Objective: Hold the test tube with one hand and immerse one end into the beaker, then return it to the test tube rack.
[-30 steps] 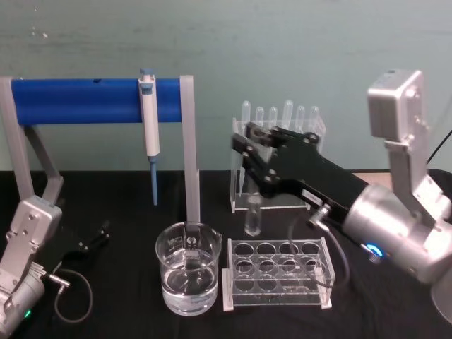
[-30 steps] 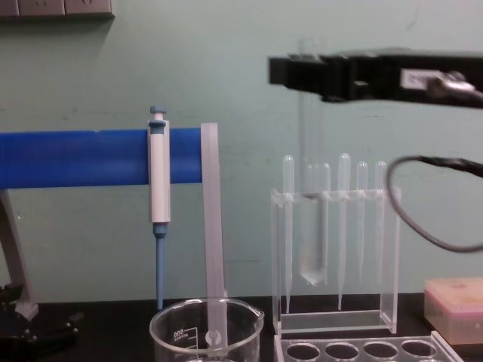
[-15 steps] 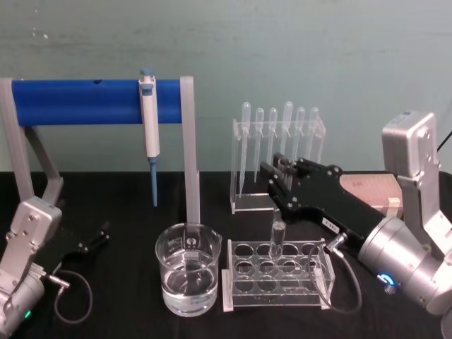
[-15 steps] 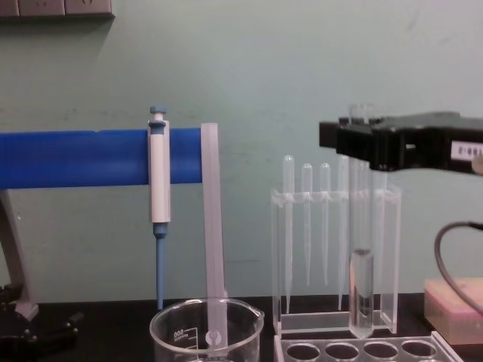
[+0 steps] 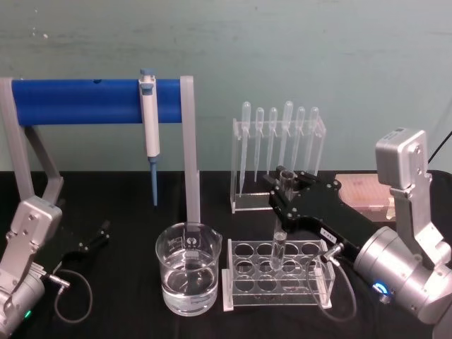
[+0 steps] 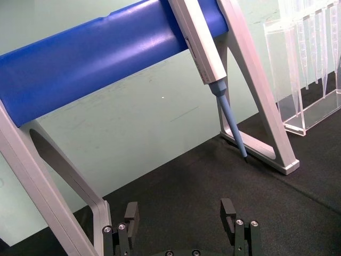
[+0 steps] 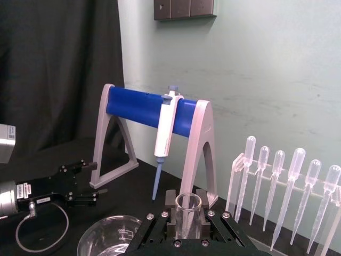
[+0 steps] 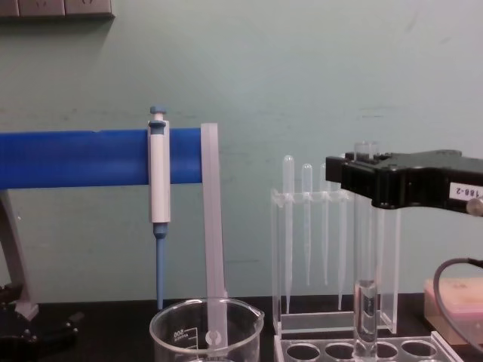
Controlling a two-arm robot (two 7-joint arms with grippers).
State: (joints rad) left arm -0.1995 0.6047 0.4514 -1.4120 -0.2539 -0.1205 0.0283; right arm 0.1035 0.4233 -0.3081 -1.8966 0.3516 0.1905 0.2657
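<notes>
My right gripper (image 5: 284, 185) is shut on the upper part of the test tube (image 5: 278, 244), a clear glass tube that hangs upright. Its rounded bottom is still over the clear rack (image 5: 277, 295). In the chest view the black jaws (image 8: 364, 181) clamp the test tube (image 8: 366, 302) just below its rim, and some clear liquid shows in its lower part. The beaker (image 5: 188, 277), part full of clear liquid, stands left of the rack, apart from the tube. The right wrist view shows the test tube's open rim (image 7: 188, 209) between the fingers. My left gripper (image 6: 180, 218) is parked open at the far left.
A grey stand with a blue bar (image 5: 92, 101) holds a white-and-blue micropipette (image 5: 149, 123) behind the beaker. A clear holder with several plastic pipettes (image 5: 279, 134) stands behind the rack. A pink box (image 5: 364, 189) lies at the right. Cables trail from both wrists.
My right gripper has come down and to the right with the test tube, from high in front of the pipette holder to the rack. The tube's bottom is now just above the rack.
</notes>
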